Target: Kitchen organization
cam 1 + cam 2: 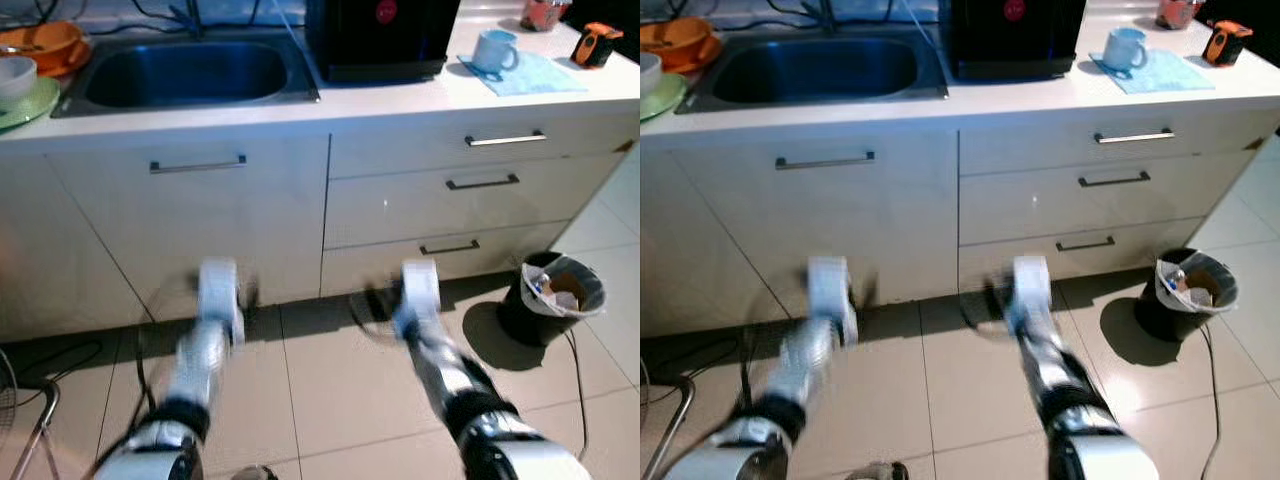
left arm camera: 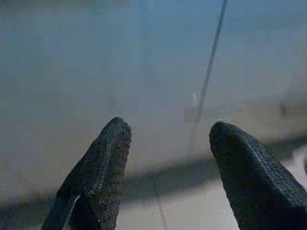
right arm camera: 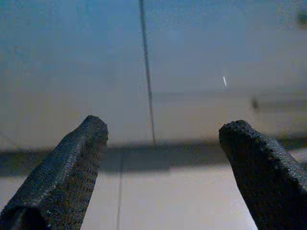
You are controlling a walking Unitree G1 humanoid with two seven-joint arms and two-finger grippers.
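Hanging low before the white cabinet fronts (image 1: 240, 215), both arms are blurring as the robot is moving. The left pincer (image 2: 168, 158) and right pincer (image 3: 163, 158) are gaping wide, holding nothing. A pale blue ceramic mug (image 1: 494, 50) is sitting at two o'clock on the white tabletop (image 1: 400, 100). Swinging arms are risking knocking the black lined waste bin (image 1: 555, 295) at four o'clock.

Counter (image 1: 400, 100) bears mug (image 1: 495, 50) (on cloth (image 1: 530, 75)).
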